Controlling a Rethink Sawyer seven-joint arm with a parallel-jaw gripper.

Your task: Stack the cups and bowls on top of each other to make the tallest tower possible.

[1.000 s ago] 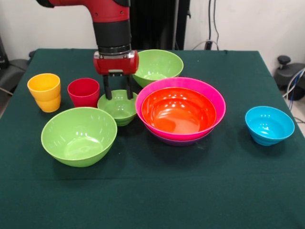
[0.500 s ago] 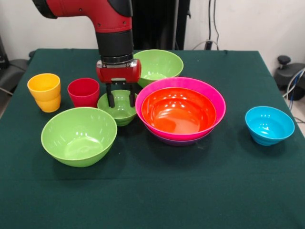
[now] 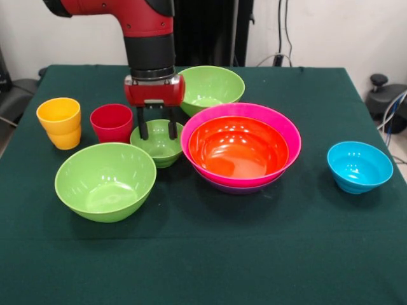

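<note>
On the green surface, left to right: a yellow cup stands at the far left, seemingly nested in an orange one showing at its base; a red cup stands just beside it; a large green bowl sits in front of both, nearer the camera. The red-and-black arm comes down over the small green bowl; the gripper hangs with its two dark fingers spread apart, released and holding nothing, their tips dipped to about the bowl's rim, one toward its left side and one toward its right. The small bowl stands between the red cup and the tower, close against the tower's pink bowl rim; whether they touch cannot be told. Behind the gripper a second large green bowl sits, partly hidden by the red wrist. The tower so far is an orange bowl nested in the pink one, with a purple bowl edge showing beneath. Well apart at the right, a blue bowl stands alone.
</note>
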